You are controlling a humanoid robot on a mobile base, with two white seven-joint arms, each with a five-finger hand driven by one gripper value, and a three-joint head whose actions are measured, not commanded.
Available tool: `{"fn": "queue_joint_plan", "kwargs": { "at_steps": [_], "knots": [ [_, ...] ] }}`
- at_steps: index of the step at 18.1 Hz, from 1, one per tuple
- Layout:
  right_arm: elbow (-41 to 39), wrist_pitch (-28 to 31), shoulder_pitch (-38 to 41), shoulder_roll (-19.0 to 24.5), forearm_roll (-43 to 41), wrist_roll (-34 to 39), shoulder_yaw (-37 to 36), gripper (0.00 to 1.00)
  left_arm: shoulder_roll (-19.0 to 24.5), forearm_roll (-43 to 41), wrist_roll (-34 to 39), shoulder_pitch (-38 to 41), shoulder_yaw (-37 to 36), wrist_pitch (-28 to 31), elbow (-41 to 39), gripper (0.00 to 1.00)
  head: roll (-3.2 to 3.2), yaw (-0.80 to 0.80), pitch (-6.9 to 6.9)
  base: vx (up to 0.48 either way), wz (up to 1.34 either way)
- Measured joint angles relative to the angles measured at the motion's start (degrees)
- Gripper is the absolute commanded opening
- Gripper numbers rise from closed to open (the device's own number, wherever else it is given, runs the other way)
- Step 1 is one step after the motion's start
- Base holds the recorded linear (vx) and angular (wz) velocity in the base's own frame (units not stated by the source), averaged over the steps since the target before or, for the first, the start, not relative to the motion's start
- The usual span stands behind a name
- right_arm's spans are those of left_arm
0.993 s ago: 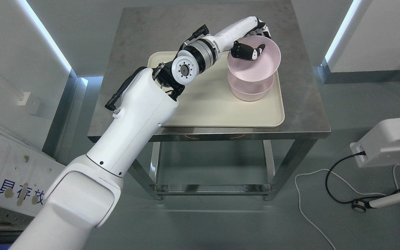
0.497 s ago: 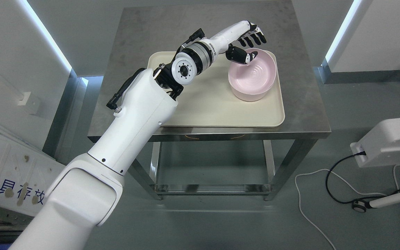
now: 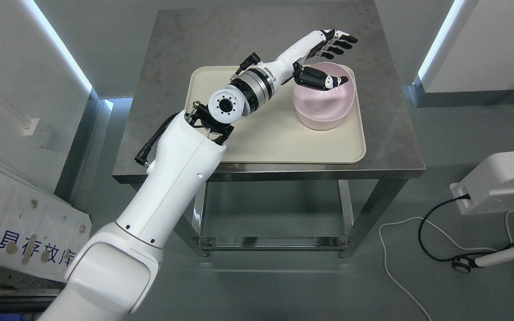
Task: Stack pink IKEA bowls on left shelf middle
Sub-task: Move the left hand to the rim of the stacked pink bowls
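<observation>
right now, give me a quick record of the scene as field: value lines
surface: steel table, lower shelf underneath
tray: cream tray on the tabletop
bowls: pink bowls nested in one stack at the tray's right rear
left hand: left hand above the stack's rear rim, fingers spread, thumb over the bowl, holding nothing
right arm: not in view
floor: cables to the table's right

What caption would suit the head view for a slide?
Left hand open above nested pink bowls on a cream tray atop a steel table.
</observation>
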Motion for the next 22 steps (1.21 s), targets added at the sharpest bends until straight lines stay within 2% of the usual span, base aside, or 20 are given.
{"fn": "queue_joint_plan", "kwargs": {
  "at_steps": [3, 5, 8, 12, 19, 22],
  "knots": [
    [0.00, 0.00, 0.00, 0.00, 0.00, 0.00, 0.00, 1.00, -0.03, 2.03, 0.22, 3.78, 1.14, -0.36, -5.55, 0.89, 0.00, 0.00, 0.00, 0.000, 0.00],
    [0.00, 0.00, 0.00, 0.00, 0.00, 0.00, 0.00, 1.00, -0.04, 0.21, 0.12, 5.93, 1.63, -0.48, -8.43, 0.88, 0.00, 0.00, 0.00, 0.000, 0.00],
    [0.00, 0.00, 0.00, 0.00, 0.00, 0.00, 0.00, 1.00, -0.06, -6.30, -4.52, 9.38, 2.26, 0.05, -12.10, 0.87, 0.00, 0.00, 0.00, 0.000, 0.00],
    [0.00, 0.00, 0.00, 0.00, 0.00, 0.00, 0.00, 1.00, -0.07, -18.19, -11.09, 13.05, 3.32, 4.19, -15.59, 0.85, 0.00, 0.00, 0.00, 0.000, 0.00],
    [0.00, 0.00, 0.00, 0.00, 0.00, 0.00, 0.00, 1.00, -0.10, -30.89, -11.58, 15.08, 5.82, 6.07, -18.77, 0.83, 0.00, 0.00, 0.00, 0.000, 0.00],
    [0.00, 0.00, 0.00, 0.00, 0.00, 0.00, 0.00, 1.00, -0.11, -35.47, -12.42, 14.83, 6.48, 6.20, -19.17, 0.73, 0.00, 0.00, 0.00, 0.000, 0.00]
  ]
}}
